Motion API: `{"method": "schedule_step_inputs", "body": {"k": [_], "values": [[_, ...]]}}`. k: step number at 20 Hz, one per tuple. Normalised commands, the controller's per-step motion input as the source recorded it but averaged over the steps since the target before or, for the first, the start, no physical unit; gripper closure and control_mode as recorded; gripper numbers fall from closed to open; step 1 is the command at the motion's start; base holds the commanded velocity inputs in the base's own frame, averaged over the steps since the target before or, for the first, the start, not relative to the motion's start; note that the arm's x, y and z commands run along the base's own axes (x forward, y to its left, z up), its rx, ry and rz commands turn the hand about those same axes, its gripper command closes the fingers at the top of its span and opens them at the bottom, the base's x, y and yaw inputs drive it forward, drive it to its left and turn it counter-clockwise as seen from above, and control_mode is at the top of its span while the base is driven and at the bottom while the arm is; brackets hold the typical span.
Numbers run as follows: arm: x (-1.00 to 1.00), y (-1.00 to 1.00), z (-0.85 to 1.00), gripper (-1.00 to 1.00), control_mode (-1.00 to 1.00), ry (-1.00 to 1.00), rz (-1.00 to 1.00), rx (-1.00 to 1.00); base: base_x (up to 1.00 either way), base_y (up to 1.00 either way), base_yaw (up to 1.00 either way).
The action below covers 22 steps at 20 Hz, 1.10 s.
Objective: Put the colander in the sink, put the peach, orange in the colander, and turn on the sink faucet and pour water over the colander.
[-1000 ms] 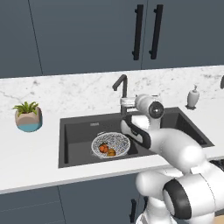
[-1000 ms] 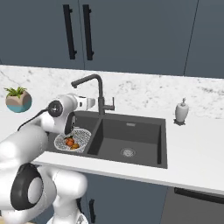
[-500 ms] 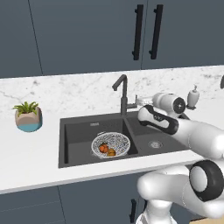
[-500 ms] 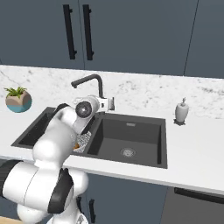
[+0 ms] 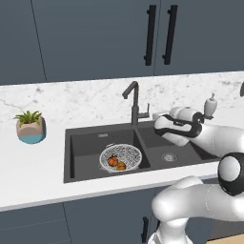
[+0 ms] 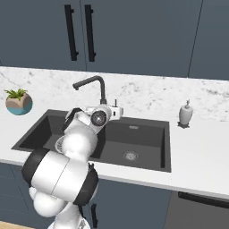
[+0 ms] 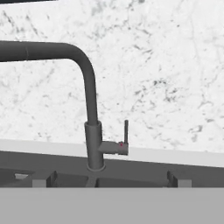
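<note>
The white mesh colander (image 5: 120, 156) sits in the left basin of the dark sink (image 5: 86, 138). The peach (image 5: 112, 161) and the orange (image 5: 121, 166) lie side by side inside it. The black sink faucet (image 5: 135, 102) stands behind the divider, its spout bent over the left basin. No water runs from it. My gripper (image 5: 156, 118) hovers over the right basin just right of the faucet, open and empty. In the hand view the faucet (image 7: 93, 131) and its upright side lever (image 7: 126, 131) are straight ahead, between my spread fingertips (image 7: 43, 178).
A white soap dispenser (image 5: 210, 105) stands on the counter right of the sink. A potted plant (image 5: 31, 127) stands at the left. The marble backsplash (image 7: 166, 65) rises behind the faucet. My arm covers most of the colander (image 6: 59, 143) in the right base view.
My arm has swung from above the colander to the right basin. The hand has turned to face the faucet and come close to its lever. The jaws stay open.
</note>
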Motion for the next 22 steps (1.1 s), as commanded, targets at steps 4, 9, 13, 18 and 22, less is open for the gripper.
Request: {"method": "schedule_step_inputs", "body": {"k": [4, 9, 13, 18, 22], "values": [[0.11, -0.1, -0.47, -1.0, -1.0, 0.0, 0.0, 0.0, 0.0, 0.0, 0.0], [0.18, -0.02, -0.38, -1.0, -1.0, 0.0, 0.0, 0.0, 0.0, 0.0, 0.0], [0.4, 0.0, -0.19, -1.0, -1.0, 0.0, 0.0, 0.0, 0.0, 0.0, 0.0], [0.54, 0.0, -0.02, -1.0, -1.0, 0.0, 0.0, 0.05, 0.0, 0.0, 0.0], [0.56, 0.0, 0.0, -1.0, -1.0, 0.0, 0.0, 0.06, 0.0, 0.0, 0.0]]}}
